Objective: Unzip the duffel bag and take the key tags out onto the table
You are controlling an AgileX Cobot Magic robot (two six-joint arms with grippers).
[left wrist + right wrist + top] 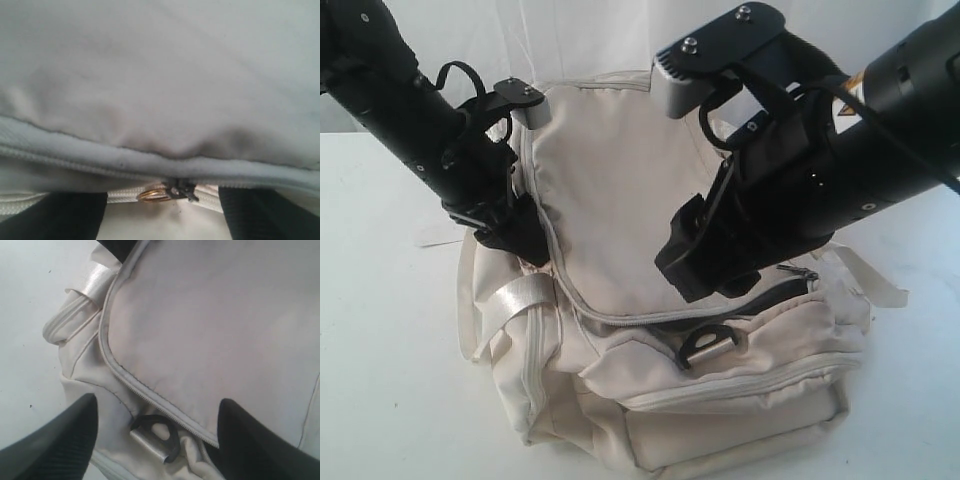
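Right now your duffel bag (620, 190) lies in the middle of the table (380, 400), with bare white top showing toward both the left and right edges. Your left gripper (162, 196) is down at the bag's left side. Its two fingers (65, 217) are spread apart and grasp nothing. The zipper pull (179, 190) and its small metal ring (151, 195) sit in the gap between them. Your right gripper (157, 405) hangs over the bag's front right, fingers likewise parted and empty, above a black D-ring (149, 420). The main flap zipper (555, 270) looks partly open. Toward the right edge it gapes, dark inside.
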